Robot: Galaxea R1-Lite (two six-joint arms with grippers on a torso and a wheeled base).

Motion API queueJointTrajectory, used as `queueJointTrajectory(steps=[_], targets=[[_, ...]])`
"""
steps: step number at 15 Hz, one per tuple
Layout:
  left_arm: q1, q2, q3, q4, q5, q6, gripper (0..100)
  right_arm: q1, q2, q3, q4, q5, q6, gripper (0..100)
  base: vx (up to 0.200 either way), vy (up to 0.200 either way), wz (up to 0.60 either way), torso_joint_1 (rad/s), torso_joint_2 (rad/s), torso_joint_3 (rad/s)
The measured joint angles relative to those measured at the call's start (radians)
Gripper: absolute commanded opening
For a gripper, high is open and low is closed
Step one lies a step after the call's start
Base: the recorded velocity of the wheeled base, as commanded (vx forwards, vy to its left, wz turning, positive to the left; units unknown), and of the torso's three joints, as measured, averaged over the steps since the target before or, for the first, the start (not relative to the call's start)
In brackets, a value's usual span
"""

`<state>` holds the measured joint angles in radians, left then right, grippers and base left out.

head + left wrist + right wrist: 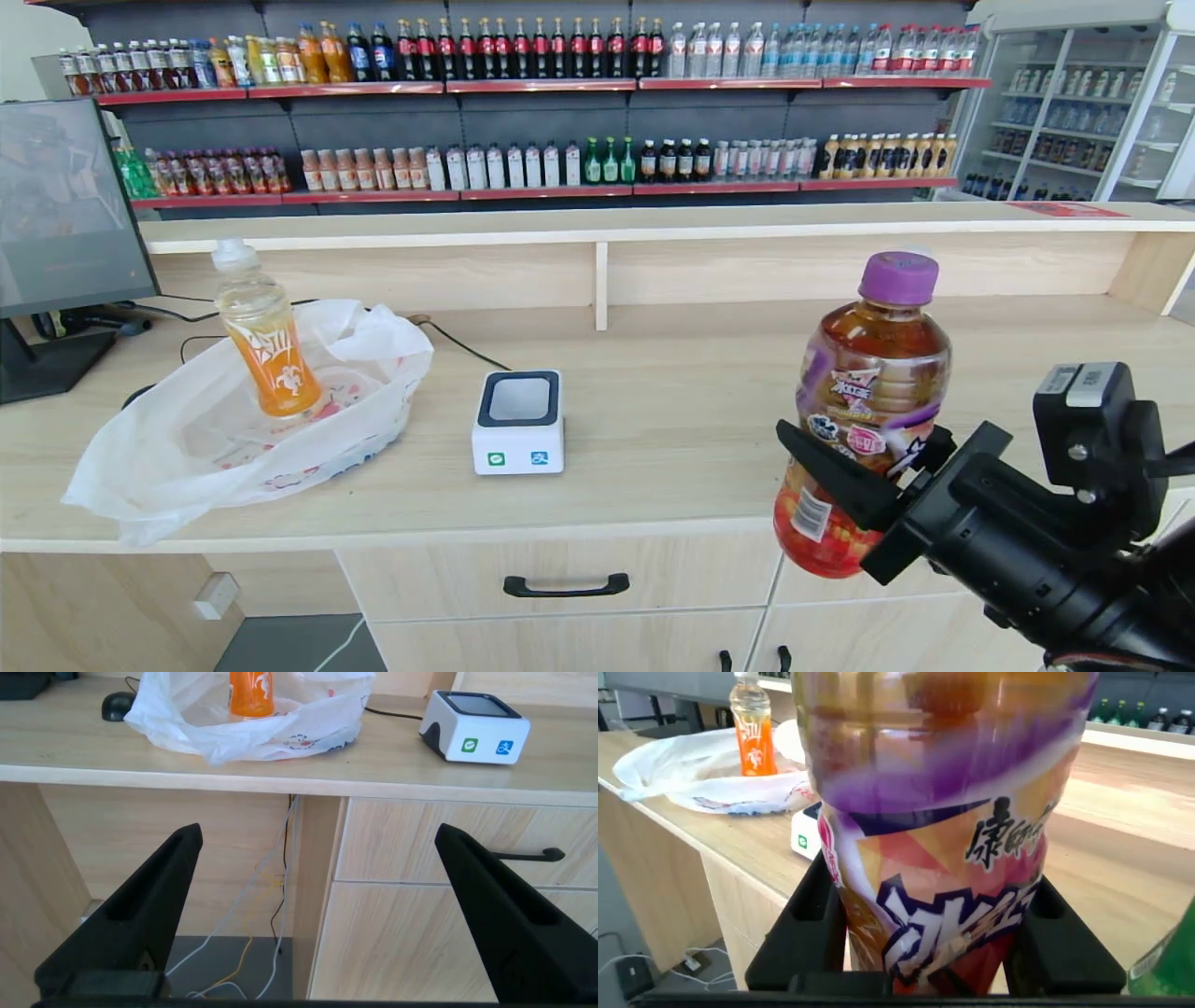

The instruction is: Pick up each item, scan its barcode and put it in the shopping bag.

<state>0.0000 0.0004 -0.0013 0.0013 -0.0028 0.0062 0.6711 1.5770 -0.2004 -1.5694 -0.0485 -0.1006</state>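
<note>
Right wrist view: your right gripper clamps the purple-capped bottle low on its body, upright, right of the scanner and out past the surface front edge. Barcode sits just under one finger; tilting toward the scanner may slip the bottle or hide the code. Left gripper hangs open, below scanner level.

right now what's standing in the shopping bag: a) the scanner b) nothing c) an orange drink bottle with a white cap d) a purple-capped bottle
c: the orange bottle stands upright in the shopping bag, while the purple-capped bottle is held in the right gripper.
</note>
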Motion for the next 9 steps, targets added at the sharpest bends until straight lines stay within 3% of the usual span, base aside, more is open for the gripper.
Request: queueJointTrajectory(steps=[9], targets=[[0.0, 0.0, 0.0, 0.0, 0.0, 0.0, 100, -0.074, -0.011, 0.028, -0.001, 0.0, -0.015, 0, 0.0, 0.0, 0.0, 0.0, 0.0, 0.0]])
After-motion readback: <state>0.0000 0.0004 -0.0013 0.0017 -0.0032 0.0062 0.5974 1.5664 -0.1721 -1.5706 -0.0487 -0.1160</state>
